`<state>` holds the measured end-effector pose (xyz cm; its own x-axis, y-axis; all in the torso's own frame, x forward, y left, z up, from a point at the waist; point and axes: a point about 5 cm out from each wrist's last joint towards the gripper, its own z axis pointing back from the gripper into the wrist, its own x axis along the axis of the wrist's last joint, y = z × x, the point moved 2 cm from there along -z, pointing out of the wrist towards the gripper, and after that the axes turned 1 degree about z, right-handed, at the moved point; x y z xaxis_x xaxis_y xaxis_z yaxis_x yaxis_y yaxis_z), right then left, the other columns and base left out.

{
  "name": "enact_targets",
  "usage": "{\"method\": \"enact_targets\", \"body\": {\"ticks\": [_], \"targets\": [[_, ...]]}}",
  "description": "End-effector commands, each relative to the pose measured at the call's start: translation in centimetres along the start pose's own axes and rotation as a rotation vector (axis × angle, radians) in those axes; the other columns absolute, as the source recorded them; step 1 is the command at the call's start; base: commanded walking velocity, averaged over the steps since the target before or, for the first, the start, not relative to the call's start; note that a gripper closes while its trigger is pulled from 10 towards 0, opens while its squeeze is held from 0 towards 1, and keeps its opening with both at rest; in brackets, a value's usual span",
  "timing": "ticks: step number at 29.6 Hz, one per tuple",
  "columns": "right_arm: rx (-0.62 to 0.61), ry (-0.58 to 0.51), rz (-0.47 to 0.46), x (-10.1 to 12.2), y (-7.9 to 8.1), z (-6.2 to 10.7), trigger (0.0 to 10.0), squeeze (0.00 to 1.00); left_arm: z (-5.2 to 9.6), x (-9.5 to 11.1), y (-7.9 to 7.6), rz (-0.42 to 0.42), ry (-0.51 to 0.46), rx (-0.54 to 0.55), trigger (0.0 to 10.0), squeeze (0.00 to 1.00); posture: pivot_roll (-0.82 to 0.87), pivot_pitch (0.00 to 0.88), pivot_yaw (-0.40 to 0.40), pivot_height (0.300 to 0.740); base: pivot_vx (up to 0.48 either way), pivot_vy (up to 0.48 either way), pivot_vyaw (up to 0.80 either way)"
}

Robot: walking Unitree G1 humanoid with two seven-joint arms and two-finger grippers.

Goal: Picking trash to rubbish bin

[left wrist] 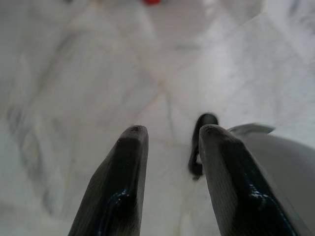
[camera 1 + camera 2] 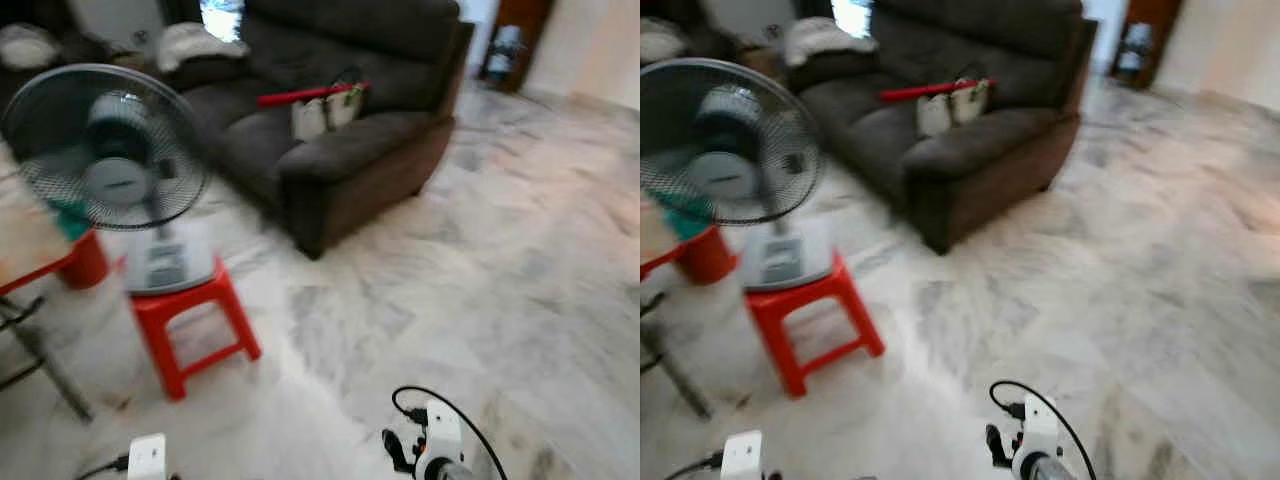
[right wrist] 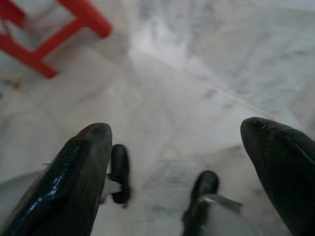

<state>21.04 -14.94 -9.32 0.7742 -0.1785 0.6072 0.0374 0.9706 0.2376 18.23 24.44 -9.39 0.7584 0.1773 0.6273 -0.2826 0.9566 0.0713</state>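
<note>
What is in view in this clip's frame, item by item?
fan: one, grey, standing on the stool at the robot's left
stool: one, red, on the floor
sofa: one, dark brown, beyond the stool
bag: one, pale, on the sofa seat
red stick: one, lying across the bag, too blurred to identify
floor: pale marble tiles
left gripper: black fingers a little apart, over bare floor
right gripper: black fingers wide apart, over floor near the stool
</note>
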Motion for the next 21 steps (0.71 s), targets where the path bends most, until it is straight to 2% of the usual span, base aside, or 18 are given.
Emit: {"method": "enact_targets", "body": {"ticks": [1,21], "targets": [[0.003,-0.002,0.012,0.03,0.02,0.0,10.0,0.0,-0.1,0.44,0.0,-0.002,-0.006,0.003,10.0,0.0,0.07,0.047,-0.024,0.728,0.0,0.0,0.8],[0.018,0.001,0.022,-0.04,0.21,-0.01,10.0,0.0,-0.1,0.44,-0.07,0.007,-0.008,0.002,10.0,0.0,0.08,0.046,-0.027,0.728,0.0,0.0,0.8]]}}
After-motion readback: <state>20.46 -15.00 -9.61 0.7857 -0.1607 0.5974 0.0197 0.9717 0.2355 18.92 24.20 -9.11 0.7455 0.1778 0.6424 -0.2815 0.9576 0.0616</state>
